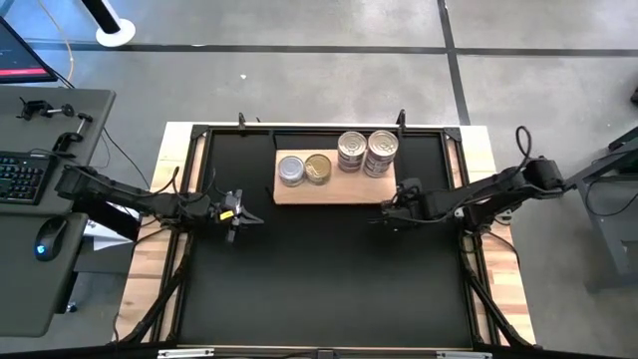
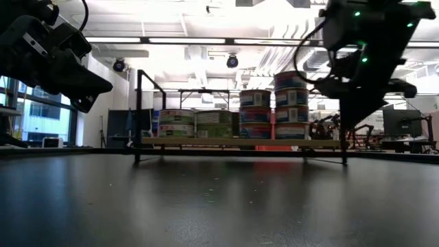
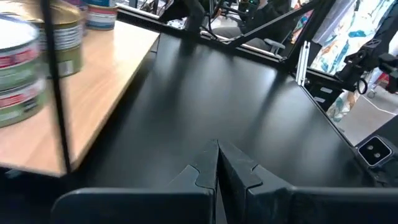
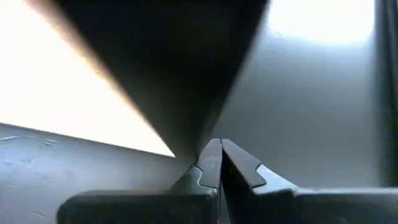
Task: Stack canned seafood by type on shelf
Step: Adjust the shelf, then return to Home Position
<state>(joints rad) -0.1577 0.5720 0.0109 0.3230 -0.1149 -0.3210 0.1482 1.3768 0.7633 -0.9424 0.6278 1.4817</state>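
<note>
Four stacks of canned seafood [image 1: 339, 160] crowd the back of the shelf [image 1: 334, 191], leaving only its bare front strip free. The black mat [image 1: 319, 279] in front lies open for passage. The left gripper [image 1: 251, 218] and right gripper [image 1: 381, 216], both closed, flank that lane.

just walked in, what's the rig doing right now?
Nothing is being handled. The cans sit in four stacks on the shelf: a silver-lidded stack, a gold-lidded stack, and two taller stacks beside them. The left tool hangs shut and empty over the black mat, left of the shelf; the right tool hangs shut and empty by the shelf's right front corner.
</note>
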